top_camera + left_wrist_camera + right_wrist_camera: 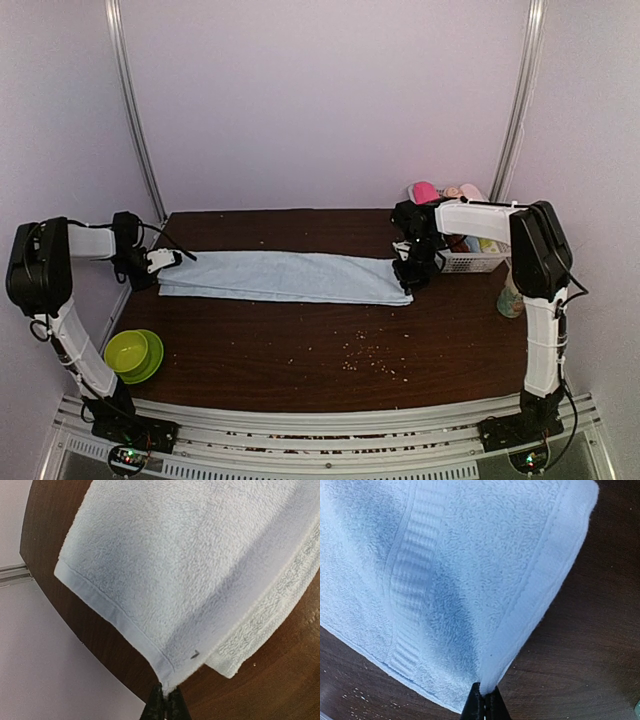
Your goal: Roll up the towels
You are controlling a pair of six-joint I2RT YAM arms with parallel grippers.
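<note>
A pale light blue towel (285, 276) lies stretched in a long folded strip across the dark wooden table (300, 345). My left gripper (157, 265) is shut on the strip's left end, pinching a corner of the blue towel (190, 580) between its black fingertips (156, 705), with the left gripper (165, 690) at the bottom of its wrist view. At the strip's right end my right gripper (412, 268) is shut on the hemmed edge of the blue towel (445, 580); the right gripper (485, 692) sits low in its view. A magenta-pink towel (424, 191) shows in the basket behind the right arm.
A white basket (472, 262) with small cloth rolls stands at the back right. A green bowl (133, 353) sits on the table near its left edge. A pale bottle (510, 297) stands by the right arm. Crumbs (365, 355) dot the front of the table.
</note>
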